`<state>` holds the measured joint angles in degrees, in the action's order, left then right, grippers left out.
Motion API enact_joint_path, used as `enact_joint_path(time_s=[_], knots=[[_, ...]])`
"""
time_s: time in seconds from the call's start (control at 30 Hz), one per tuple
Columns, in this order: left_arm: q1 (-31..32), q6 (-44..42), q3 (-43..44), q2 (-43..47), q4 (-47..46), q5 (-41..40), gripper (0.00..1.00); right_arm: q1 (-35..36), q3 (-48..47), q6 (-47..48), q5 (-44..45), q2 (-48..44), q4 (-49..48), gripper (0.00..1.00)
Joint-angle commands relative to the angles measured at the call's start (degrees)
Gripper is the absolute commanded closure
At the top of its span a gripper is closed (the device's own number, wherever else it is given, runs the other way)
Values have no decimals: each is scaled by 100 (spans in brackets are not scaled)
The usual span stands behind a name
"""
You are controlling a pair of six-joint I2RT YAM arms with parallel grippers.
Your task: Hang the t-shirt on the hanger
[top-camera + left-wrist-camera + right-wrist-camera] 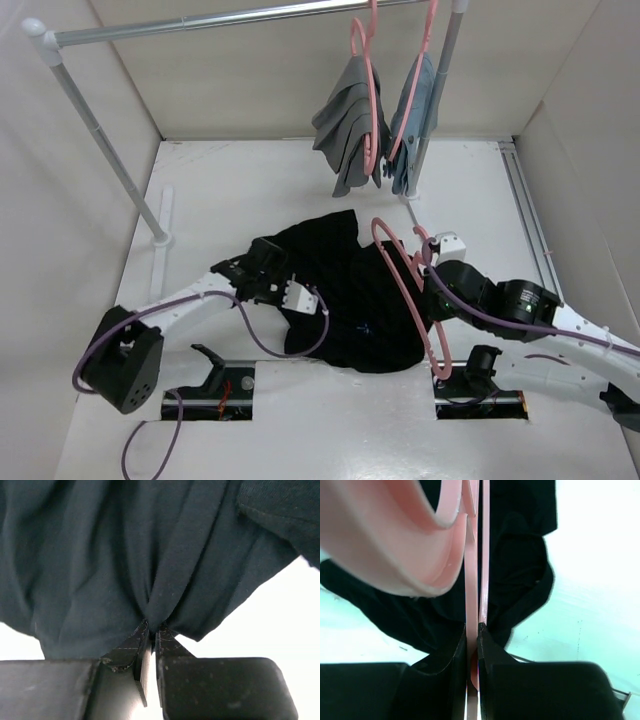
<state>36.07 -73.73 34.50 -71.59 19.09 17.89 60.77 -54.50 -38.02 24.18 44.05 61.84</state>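
The black t-shirt (350, 300) lies crumpled on the white table between the two arms. My left gripper (262, 272) is at its left edge and is shut on a pinched fold of the t-shirt (130, 565). The pink hanger (405, 290) runs along the shirt's right side, hook toward the back. My right gripper (432, 285) is shut on the hanger (474, 580), whose thin pink bar passes between the jaws, with the black cloth under it.
A metal clothes rail (200, 22) spans the back. Two other pink hangers hang on it with a grey garment (345, 130) and a blue-grey garment (412, 130). The rail's post (110, 150) stands at back left. White walls enclose the table.
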Motion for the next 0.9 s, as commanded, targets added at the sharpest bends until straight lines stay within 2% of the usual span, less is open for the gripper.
enact_joint_path(time_s=[0.0,0.07,0.1,0.17,0.27,0.3,0.33,0.37,0.4,0.47,0.5,0.53,0.6,0.63,0.67,0.73,0.77,0.83,0.87], knots=[[-773,-465,-145,566,507,-531,100,5,-359,-40,332,41,-6,100],[-1293,-790,-93,969,1031,-812,100,5,-447,13,385,42,47,100],[-1914,-1383,-14,1120,1279,-900,100,5,-526,14,385,103,99,100],[-2445,-2159,56,1401,2111,-1442,100,5,-579,66,437,182,100,100],[-2447,-2722,-14,1876,3130,-2122,100,5,-579,249,386,357,4,100],[-2447,-2795,-14,2199,3284,-1914,91,5,-579,364,281,411,-101,100],[-2447,-2795,47,2402,3285,-1668,73,5,-579,479,210,524,-311,100],[-2447,-2682,48,2604,3285,-1388,52,5,-579,645,157,586,-383,100],[-2447,-2342,109,2815,3015,-758,18,5,-579,647,157,639,-384,100],[-2447,-1727,284,3334,2567,-35,7,5,-579,708,25,709,-436,100],[-2447,-1297,390,3449,2034,656,4,5,-579,708,25,710,-436,100],[-2447,-309,643,3520,1793,976,2,5,-579,708,-45,710,-436,100],[-2447,584,986,3337,1485,1609,2,5,-413,708,-106,544,-594,100],[-2447,1015,1197,3145,1396,2221,4,5,-351,708,-168,491,-647,100],[-2447,1724,1652,2586,1395,2532,14,5,-299,708,-168,386,-734,100],[-2308,1889,2067,1924,1657,3104,23,5,-210,708,-248,306,-787,100],[-2159,1993,2348,1312,1816,3341,26,5,-158,708,-326,306,-788,100],[-1544,2896,2412,886,1530,3152,27,5,-105,708,-397,253,-788,100],[-1281,3161,2412,753,1023,2646,27,5,-105,708,-467,253,-788,100]])
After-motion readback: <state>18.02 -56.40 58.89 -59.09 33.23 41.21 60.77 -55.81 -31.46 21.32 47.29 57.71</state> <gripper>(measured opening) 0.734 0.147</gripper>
